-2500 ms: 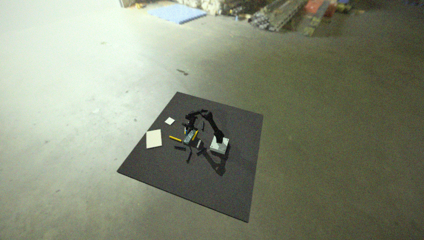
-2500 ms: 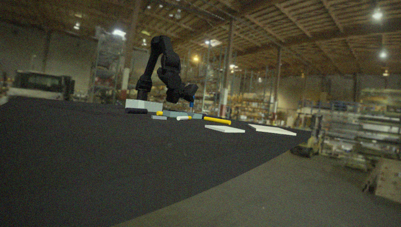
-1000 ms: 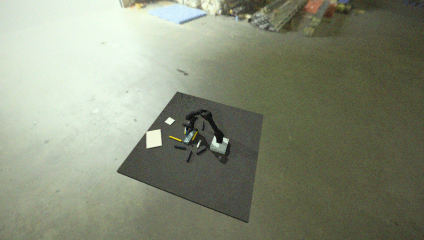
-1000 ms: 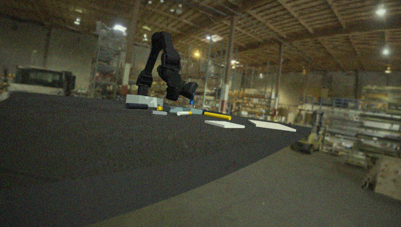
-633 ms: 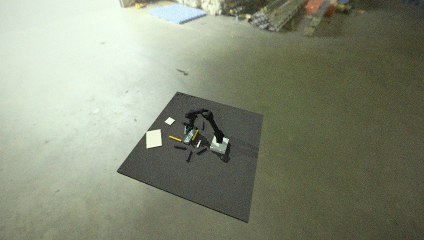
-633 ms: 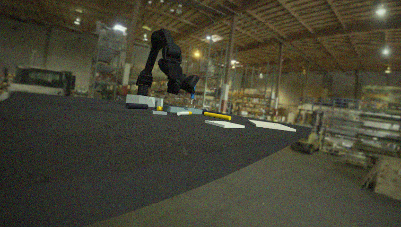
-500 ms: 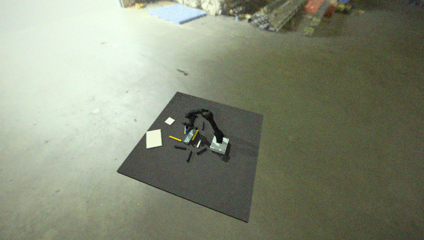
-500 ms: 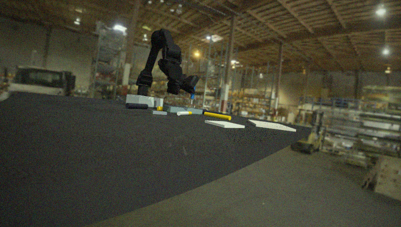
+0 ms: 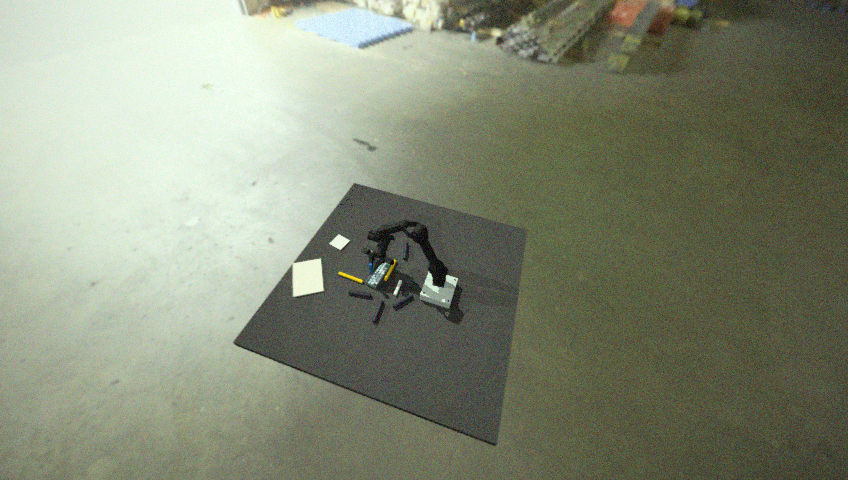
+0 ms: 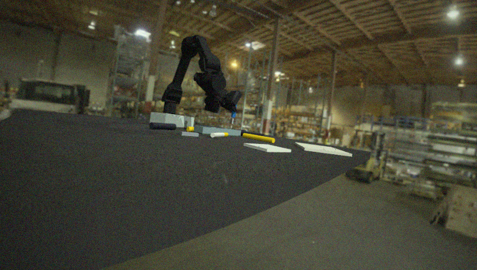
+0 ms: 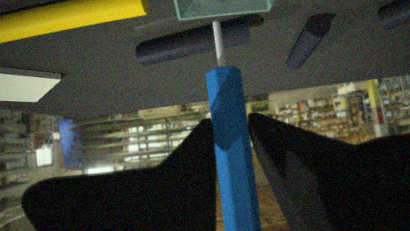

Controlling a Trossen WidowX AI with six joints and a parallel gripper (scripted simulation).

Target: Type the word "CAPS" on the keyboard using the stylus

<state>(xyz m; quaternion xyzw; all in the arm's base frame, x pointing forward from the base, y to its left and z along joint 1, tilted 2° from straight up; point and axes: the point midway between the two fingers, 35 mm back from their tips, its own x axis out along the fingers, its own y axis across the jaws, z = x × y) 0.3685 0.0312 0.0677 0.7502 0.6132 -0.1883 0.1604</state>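
My gripper [image 9: 370,253] [image 10: 234,105] [image 11: 229,124] is shut on the blue stylus [image 9: 370,264] [image 10: 233,115] [image 11: 232,130]. The stylus points down with its thin pale tip toward the keyboard. The pale blue-grey keyboard [image 9: 379,275] [image 10: 217,130] [image 11: 226,10] lies on the dark desk [image 9: 416,362] [image 10: 134,200] [image 11: 96,63]. In the exterior view the tip is over the keyboard's right end. In the wrist view only one edge of the keyboard shows at the top, and the tip overlaps that edge. No key legends are readable now. I cannot tell whether the tip touches a key.
A yellow bar [image 9: 350,277] [image 10: 258,137] [image 11: 72,18] lies off one end of the keyboard. A second yellow bar [image 9: 390,271] lies along its side. Several dark cylinders lie nearby. Two white pads [image 9: 307,277] [image 9: 339,242] lie farther out.
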